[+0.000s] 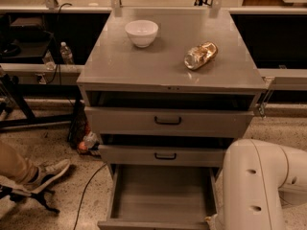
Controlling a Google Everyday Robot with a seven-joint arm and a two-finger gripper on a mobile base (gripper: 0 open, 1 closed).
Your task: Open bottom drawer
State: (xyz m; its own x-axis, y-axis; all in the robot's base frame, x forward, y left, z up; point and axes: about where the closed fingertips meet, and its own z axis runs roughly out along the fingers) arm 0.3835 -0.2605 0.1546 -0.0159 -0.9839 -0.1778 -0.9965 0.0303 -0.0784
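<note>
The bottom drawer [160, 193] of the grey metal cabinet [168, 68] stands pulled far out, its plain grey interior showing. Its front edge lies along the bottom of the view and its handle is out of view. The middle drawer [165, 155] with a small black loop handle and the top drawer [168, 121] with a wider handle are shut or nearly so. My white arm [254, 186] fills the lower right, beside the drawer's right side. The gripper is out of view, hidden below the frame's edge.
A white bowl [141, 32] and a lying gold can [200, 55] rest on the cabinet top. A person's leg and shoe [41, 174] are at the lower left. A black cable [88, 188] runs across the floor. A water bottle [66, 54] stands at the back left.
</note>
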